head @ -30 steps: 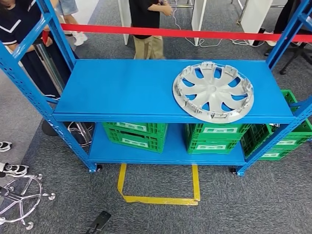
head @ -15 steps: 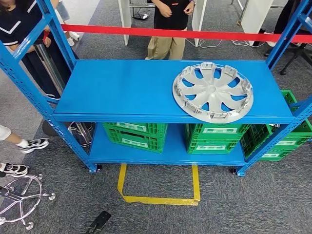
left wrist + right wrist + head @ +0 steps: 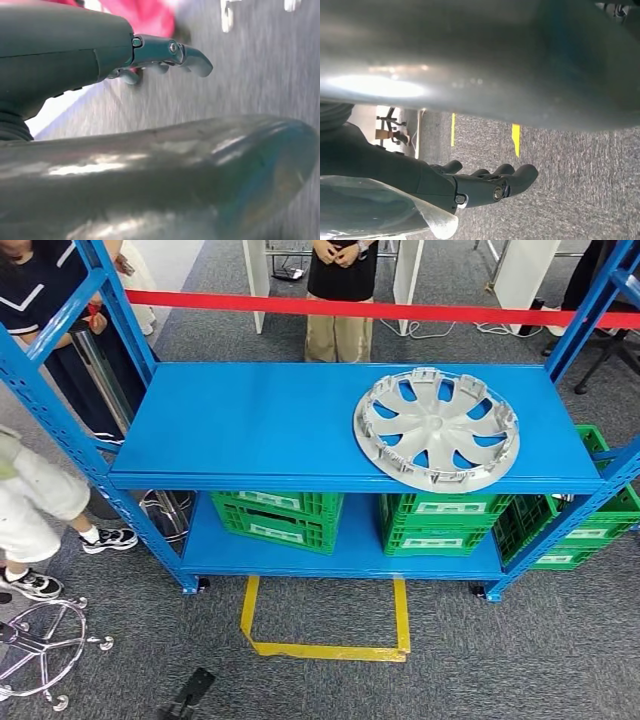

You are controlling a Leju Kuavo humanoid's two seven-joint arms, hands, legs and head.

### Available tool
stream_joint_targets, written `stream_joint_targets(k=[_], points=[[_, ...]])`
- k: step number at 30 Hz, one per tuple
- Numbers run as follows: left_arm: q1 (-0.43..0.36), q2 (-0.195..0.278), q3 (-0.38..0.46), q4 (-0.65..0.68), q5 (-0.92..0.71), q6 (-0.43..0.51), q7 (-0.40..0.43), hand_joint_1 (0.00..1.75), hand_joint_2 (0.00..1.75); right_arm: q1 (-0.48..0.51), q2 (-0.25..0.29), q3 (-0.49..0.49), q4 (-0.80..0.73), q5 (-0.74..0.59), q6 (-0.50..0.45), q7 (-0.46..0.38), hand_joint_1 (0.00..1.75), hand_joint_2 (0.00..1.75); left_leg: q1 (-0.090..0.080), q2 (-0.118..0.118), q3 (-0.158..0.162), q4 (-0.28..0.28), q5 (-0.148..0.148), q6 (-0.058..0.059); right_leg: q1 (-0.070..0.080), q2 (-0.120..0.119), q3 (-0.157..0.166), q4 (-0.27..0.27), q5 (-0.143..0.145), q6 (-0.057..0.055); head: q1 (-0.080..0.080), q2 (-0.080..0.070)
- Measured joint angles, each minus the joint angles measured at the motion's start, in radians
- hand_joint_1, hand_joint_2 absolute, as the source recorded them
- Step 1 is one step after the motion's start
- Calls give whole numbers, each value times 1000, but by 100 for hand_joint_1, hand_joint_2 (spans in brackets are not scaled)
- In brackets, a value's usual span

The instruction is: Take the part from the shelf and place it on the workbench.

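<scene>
1. Your part is the silver wheel cover (image 3: 437, 427). It lies flat, ribbed side up, on the right half of the blue shelf (image 3: 249, 425), on its upper deck. Its near rim sits just at the deck's front edge, which looks handy for a reach from this side.
2. Nothing touches the cover, and the deck to its left is bare blue. That suits a two-handed lift of a wide, thin disc, as far as you can judge.
3. Below it, green crates (image 3: 278, 515) fill the lower deck, and another stands right of the frame. They play no part here.
4. On the floor near you, a yellow tape outline (image 3: 326, 625) marks a spot in front of the shelf, probably the standing place.
5. The left hand (image 3: 166, 52) hangs over grey carpet. Its fingers are stretched out, apart and holding nothing.
6. The right hand (image 3: 486, 185) likewise hangs by the floor, with its fingers extended and empty.
7. A red barrier tape (image 3: 362, 308) runs behind the shelf. People stand beyond it and at the far left, so mind them when you swing.
</scene>
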Motion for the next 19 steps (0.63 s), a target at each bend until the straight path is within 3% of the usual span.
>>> stream_joint_targets(k=[3,5,9,19], points=[[1,27,-8,-7,-82,146,15,0,0,2,0,-2,0,0,-22,6,0,0,0,0,0,0,0,0,0,0,0,0,0,0,0,0],[13,43,6,-37,-215,190,27,0,0,4,1,-5,0,2,-37,13,0,0,0,0,0,0,0,0,0,0,0,0,0,0,0,0],[33,49,104,-102,-443,203,23,0,0,6,4,-7,0,4,-50,20,0,0,0,0,0,0,0,0,0,0,1,0,0,0,0,0],[57,31,247,-172,-607,204,13,0,0,8,10,-7,0,9,-71,30,0,0,0,0,0,0,0,0,0,0,2,0,0,0,0,0]])
